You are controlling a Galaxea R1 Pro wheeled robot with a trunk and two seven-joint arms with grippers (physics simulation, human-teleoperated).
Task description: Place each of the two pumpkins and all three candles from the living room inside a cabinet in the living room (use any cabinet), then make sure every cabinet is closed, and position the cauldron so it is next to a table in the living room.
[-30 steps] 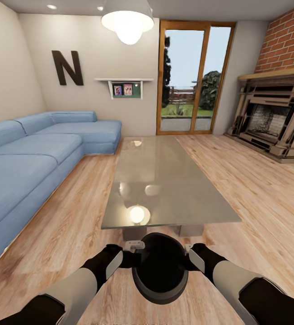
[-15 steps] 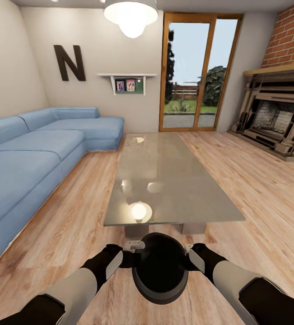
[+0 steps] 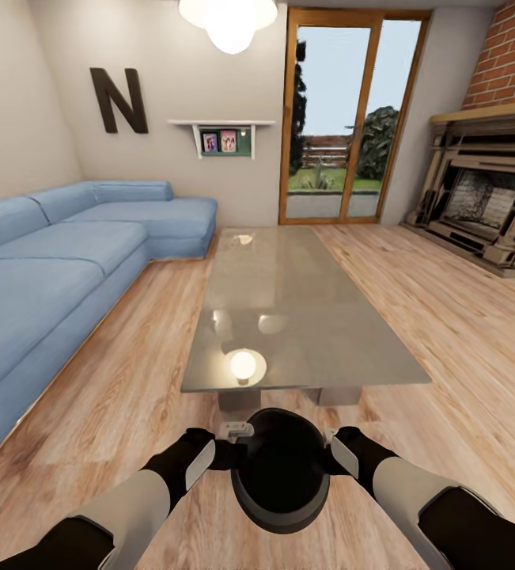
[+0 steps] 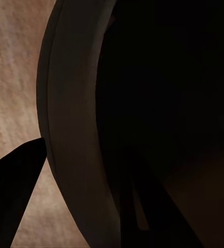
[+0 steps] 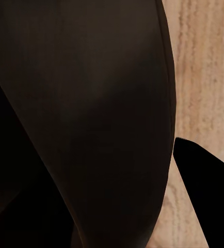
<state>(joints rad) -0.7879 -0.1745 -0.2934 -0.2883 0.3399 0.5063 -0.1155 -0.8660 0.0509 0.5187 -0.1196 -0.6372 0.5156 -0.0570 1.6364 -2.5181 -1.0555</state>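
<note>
The black cauldron (image 3: pixel 281 475) hangs between my two arms just above the wood floor, its wide mouth facing up. My left gripper (image 3: pixel 237 442) is shut on its rim on one side, and my right gripper (image 3: pixel 331 447) is shut on the opposite side. The near short edge of the glass-topped table (image 3: pixel 312 324) lies just beyond the cauldron. The left wrist view has the greyish rim of the cauldron (image 4: pixel 70 129) with one dark finger (image 4: pixel 14 186) outside it. The right wrist view has the cauldron wall (image 5: pixel 91 103) and a finger (image 5: pixel 205 191) over the floor. Pumpkins, candles and cabinet are out of view.
A blue corner sofa (image 3: pixel 51 269) runs along the left. The ornate fireplace (image 3: pixel 486 198) under red brick stands at the right. A glass door (image 3: pixel 340 119) and a small wall shelf (image 3: pixel 224 138) are at the far wall. Open plank floor flanks the table.
The whole view has shifted a little, so the camera moved; the table sits slightly higher in the picture. Both grippers hold the cauldron exactly as before.
</note>
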